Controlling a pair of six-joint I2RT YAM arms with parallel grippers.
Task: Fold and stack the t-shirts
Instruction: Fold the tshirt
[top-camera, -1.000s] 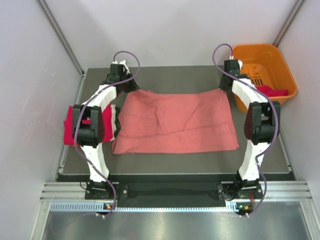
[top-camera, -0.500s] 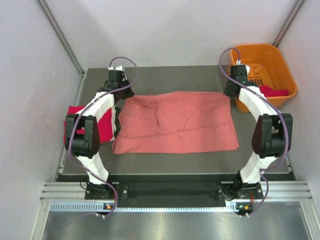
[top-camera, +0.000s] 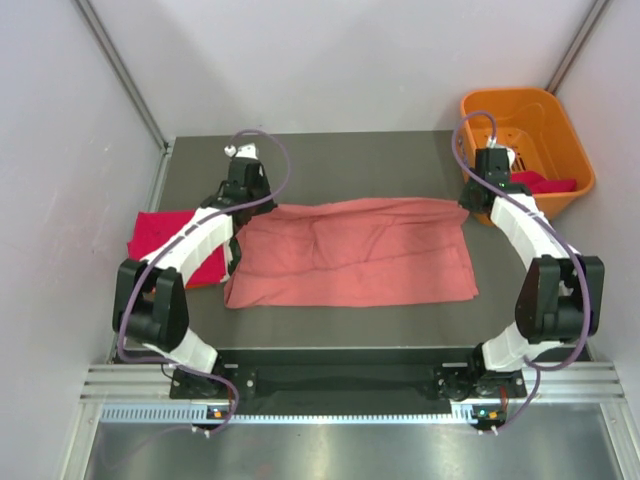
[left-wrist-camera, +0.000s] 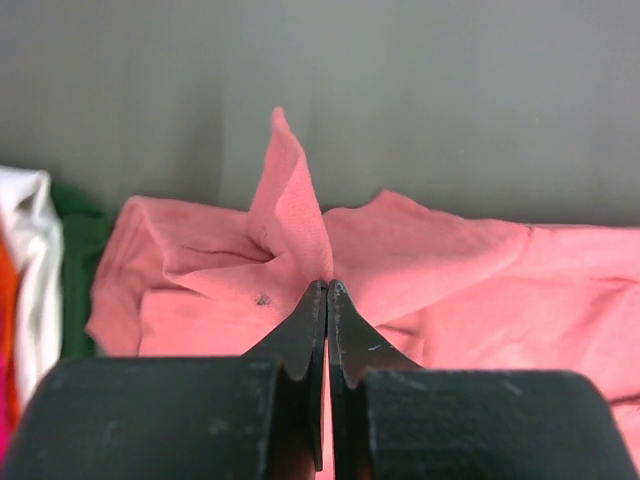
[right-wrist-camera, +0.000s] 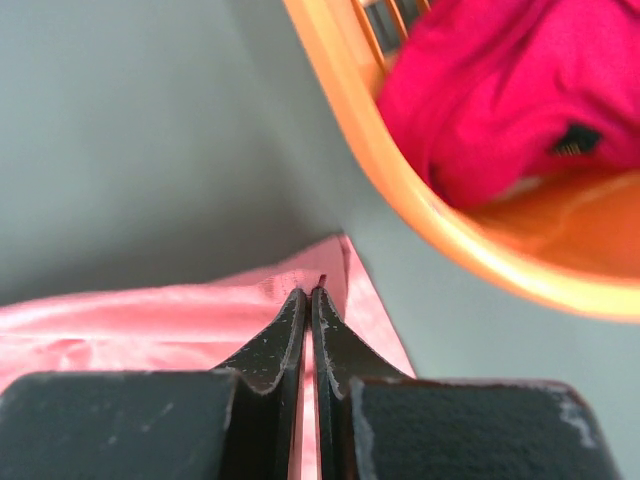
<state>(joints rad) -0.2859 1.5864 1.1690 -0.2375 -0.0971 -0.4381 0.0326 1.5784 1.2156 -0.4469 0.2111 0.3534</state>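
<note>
A large salmon-pink t-shirt (top-camera: 350, 250) lies spread across the middle of the dark table. My left gripper (top-camera: 243, 196) is shut on its far left corner, which shows pinched between the fingertips in the left wrist view (left-wrist-camera: 300, 215). My right gripper (top-camera: 472, 200) is shut on its far right corner (right-wrist-camera: 330, 270). A bright magenta-red t-shirt (top-camera: 165, 240) lies at the left table edge. White, dark green and orange cloth (left-wrist-camera: 40, 260) shows beside the pink shirt in the left wrist view. Another magenta-red shirt (top-camera: 545, 183) lies in the basket.
An orange plastic basket (top-camera: 530, 110) stands at the far right corner, close to my right gripper; its rim (right-wrist-camera: 400, 180) curves across the upper right of the right wrist view. White walls enclose the table on three sides.
Both grippers have moved toward the near side, drawing the pink shirt's far edge forward over itself. Both arms have swung outward. More of the magenta-red shirt at the left shows.
</note>
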